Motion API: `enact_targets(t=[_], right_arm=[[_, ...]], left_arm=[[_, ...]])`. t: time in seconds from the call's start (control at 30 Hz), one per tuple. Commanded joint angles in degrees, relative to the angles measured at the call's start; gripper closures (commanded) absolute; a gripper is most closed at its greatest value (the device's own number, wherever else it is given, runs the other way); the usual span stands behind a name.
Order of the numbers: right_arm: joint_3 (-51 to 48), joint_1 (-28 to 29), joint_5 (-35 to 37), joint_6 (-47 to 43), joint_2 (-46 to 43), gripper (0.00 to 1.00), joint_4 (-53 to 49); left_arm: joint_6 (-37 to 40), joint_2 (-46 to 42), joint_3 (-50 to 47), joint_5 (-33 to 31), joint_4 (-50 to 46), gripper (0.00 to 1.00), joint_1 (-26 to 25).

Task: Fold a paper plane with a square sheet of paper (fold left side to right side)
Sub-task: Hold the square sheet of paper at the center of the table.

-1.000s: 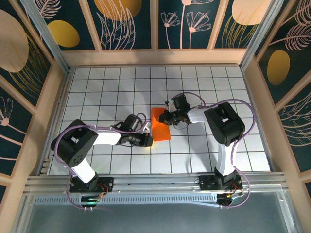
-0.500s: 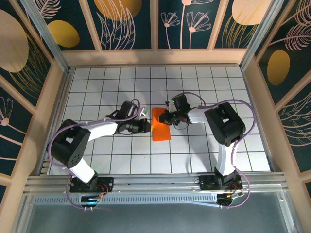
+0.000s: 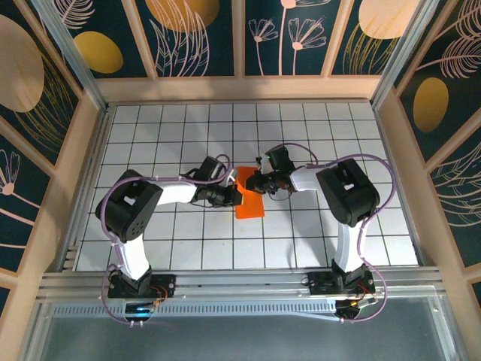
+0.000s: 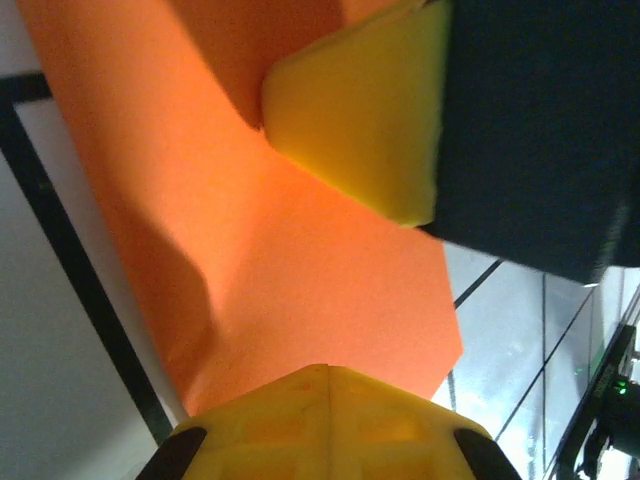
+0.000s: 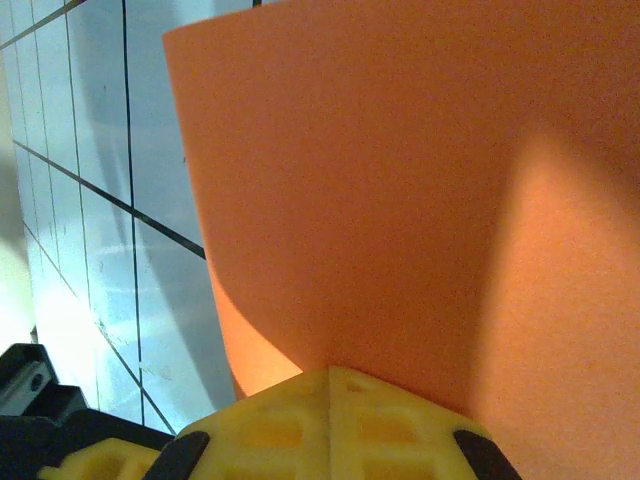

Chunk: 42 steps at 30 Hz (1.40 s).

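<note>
On the counter (image 3: 165, 128), your left pincer (image 3: 237, 197) and right pincer (image 3: 252, 183), both clenched empty, pinned the folded paper (image 3: 252, 207), likely to set its crease.

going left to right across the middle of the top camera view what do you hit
left arm → left pincer → square sheet of paper → right arm
</note>
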Motion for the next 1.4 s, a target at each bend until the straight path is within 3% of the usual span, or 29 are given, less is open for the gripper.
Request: enact_targets(t=[0.0,0.3,0.5,0.63,0.77,1.03,1.37], right_arm=[[-1.24,0.39,3.41,0.28,0.76,1.0,-5.02],[-0.11,0.37,1.67,1.75,-3.25,1.0,-4.1],[1.47,-0.02,2.47,-0.42,-8.92,0.89,-8.94],[-1.23,0.05,3.76,-1.24,-13.35,1.0,-12.51],[-6.7,1.27,3.89,0.81,-16.43,1.0,-11.66],[-11.88,4.52,3.23,3.93,-14.09,1.0,-7.19],[-14.88,4.65,7.02,2.25,-11.75,1.0,-10.14]], left_arm=[[1.31,1.68,0.96,-2.43,-2.6,0.99,-0.81],[1.78,2.85,0.57,-5.69,-4.32,1.0,-1.61],[1.78,2.82,0.57,-6.01,-4.58,1.0,-1.75],[1.78,2.66,0.49,-6.4,-4.59,1.0,-1.81],[1.95,2.38,0.23,-6.49,-4.63,1.0,-1.82],[2.0,1.98,-0.07,-6.51,-4.51,1.0,-1.76],[-0.95,0.66,3.26,-3.53,-1.62,0.95,-0.93]])
